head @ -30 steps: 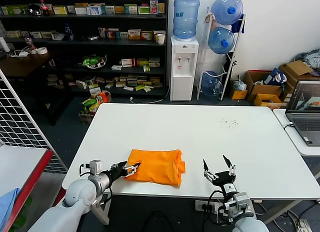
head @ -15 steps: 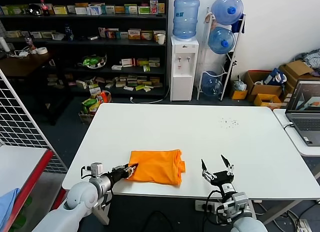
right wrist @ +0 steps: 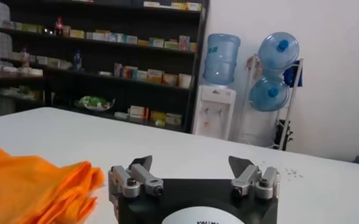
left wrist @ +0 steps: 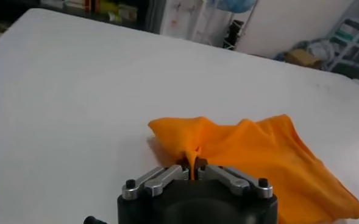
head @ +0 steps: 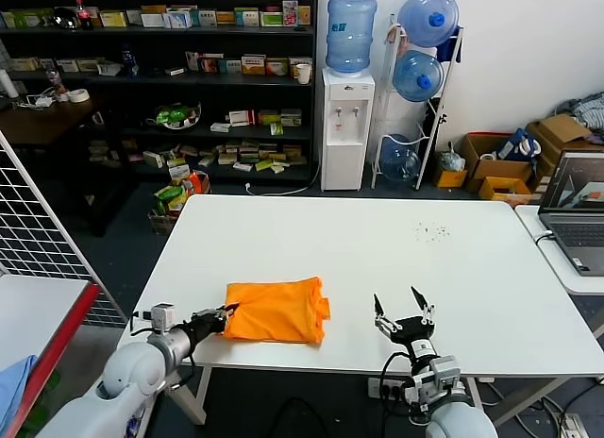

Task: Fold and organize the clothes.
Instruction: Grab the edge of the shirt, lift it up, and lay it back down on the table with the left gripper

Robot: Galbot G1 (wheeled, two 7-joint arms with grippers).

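One folded orange T-shirt (head: 274, 311) lies on one white table (head: 377, 259), close to the near edge and toward the robot's left of centre; two grippers work near that edge. The shirt forms a rough rectangle whose long axis runs across the table, left to right, with a bunched end pointing toward the robot's right. No lettering shows on its upper side. The left gripper (head: 225, 315) reaches in low from the near left corner, its arm stretched almost flat along the table edge, and its jaws are pinched tight on the shirt's left edge; in the left wrist view the fabric (left wrist: 252, 152) rises into a small ridge where it enters between the fingers (left wrist: 225, 175). The right gripper (head: 404, 311) stands just beyond the near edge, right of the shirt and apart from it, pointing up and away from the robot with its two fingers spread wide and nothing between them. Farther off, behind the table, stand a white water dispenser (head: 347, 126) topped by one blue bottle, and a rack (head: 415, 108) holding three more bottles.
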